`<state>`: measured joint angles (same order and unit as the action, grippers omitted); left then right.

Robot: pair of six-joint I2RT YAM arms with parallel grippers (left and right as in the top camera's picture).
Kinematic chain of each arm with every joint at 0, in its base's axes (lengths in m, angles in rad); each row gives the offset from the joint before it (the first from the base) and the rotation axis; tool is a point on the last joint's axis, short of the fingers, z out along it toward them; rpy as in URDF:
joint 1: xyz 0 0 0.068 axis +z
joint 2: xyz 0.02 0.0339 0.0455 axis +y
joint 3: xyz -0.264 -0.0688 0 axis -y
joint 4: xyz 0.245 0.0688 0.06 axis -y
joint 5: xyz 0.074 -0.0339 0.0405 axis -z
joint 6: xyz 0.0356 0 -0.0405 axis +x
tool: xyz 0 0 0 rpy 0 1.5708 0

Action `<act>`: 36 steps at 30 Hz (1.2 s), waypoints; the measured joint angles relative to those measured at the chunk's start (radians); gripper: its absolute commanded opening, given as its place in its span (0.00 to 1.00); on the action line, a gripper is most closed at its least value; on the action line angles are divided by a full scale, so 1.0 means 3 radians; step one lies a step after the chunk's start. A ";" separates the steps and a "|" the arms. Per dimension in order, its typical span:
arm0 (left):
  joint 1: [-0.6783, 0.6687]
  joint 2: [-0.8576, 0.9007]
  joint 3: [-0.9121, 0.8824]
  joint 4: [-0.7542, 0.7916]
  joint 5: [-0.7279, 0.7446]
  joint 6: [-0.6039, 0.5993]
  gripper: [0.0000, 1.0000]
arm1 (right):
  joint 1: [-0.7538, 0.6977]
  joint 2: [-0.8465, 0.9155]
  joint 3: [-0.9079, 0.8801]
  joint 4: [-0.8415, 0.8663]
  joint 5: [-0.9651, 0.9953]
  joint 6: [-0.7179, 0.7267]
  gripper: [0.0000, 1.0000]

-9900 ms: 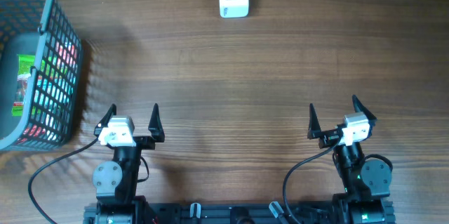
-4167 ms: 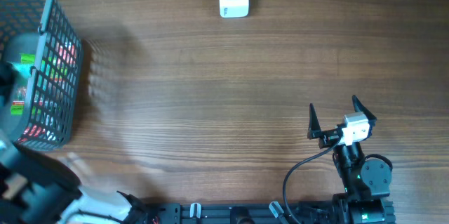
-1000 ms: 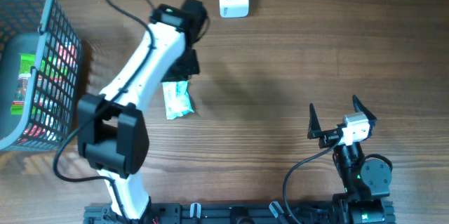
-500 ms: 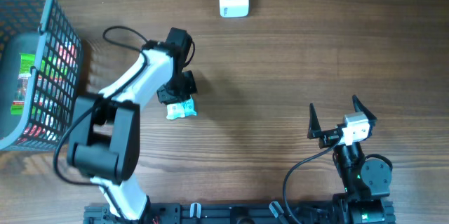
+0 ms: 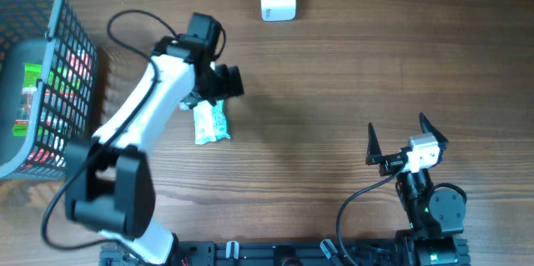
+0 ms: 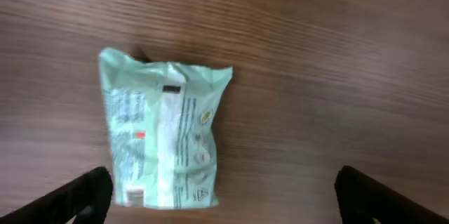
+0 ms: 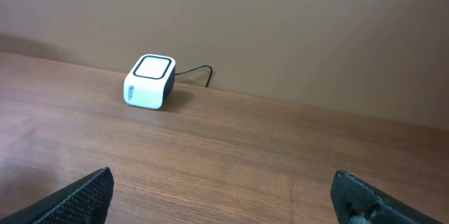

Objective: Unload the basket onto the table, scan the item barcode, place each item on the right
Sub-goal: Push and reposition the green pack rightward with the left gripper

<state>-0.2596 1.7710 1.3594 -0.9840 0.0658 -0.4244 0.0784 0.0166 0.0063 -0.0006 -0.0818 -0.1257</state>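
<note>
Light: soft, even and moderately bright in all three views; no hard glare on the counter [image 5: 350,82]
Shadows: faint and diffuse; a dim patch beside the basket [image 5: 79,66]; a thin dark edge under the packet [image 6: 165,140]
Blur: left wrist view slightly smeared; wood grain streaked; packet print unreadable
Focus: overhead and right wrist views sharp; scanner [image 7: 149,82] crisp

table [image 5: 334,91]: matt wood grain | packet [image 6: 165,140]: crinkled plastic film

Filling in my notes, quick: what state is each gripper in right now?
Left gripper: open, the packet lying loose beneath it.
Right gripper: open, holding nothing.
</note>
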 measured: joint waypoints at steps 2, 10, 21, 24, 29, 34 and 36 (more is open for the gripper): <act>0.0084 -0.0093 0.0011 -0.0132 -0.0003 0.0017 1.00 | 0.0000 0.0000 0.0000 0.0000 0.0001 0.0000 1.00; 0.0183 -0.0094 -0.0540 0.0352 -0.0027 0.0266 1.00 | 0.0000 0.0000 0.0000 0.0000 0.0001 0.0000 1.00; 0.0184 -0.0097 -0.1338 0.1349 0.0167 0.0319 0.72 | 0.0000 0.0000 0.0000 0.0000 0.0001 0.0000 1.00; 0.0155 -0.0097 -0.1344 0.1409 0.0362 0.0318 0.70 | 0.0000 0.0000 0.0000 0.0000 0.0001 0.0000 1.00; -0.0084 -0.0095 -0.1369 0.1611 0.0501 0.0132 0.68 | 0.0000 0.0000 0.0000 0.0000 0.0001 0.0000 1.00; -0.0487 -0.0094 -0.1377 0.2017 0.0561 -0.0231 0.73 | 0.0000 0.0000 0.0000 0.0000 0.0001 0.0000 1.00; -0.0609 -0.0094 -0.1380 0.2155 0.0558 -0.0342 0.74 | 0.0000 0.0000 0.0000 0.0000 0.0001 0.0000 1.00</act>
<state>-0.4423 1.7428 0.9455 -0.3374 0.2333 -0.5270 0.0784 0.0166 0.0063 -0.0006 -0.0814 -0.1257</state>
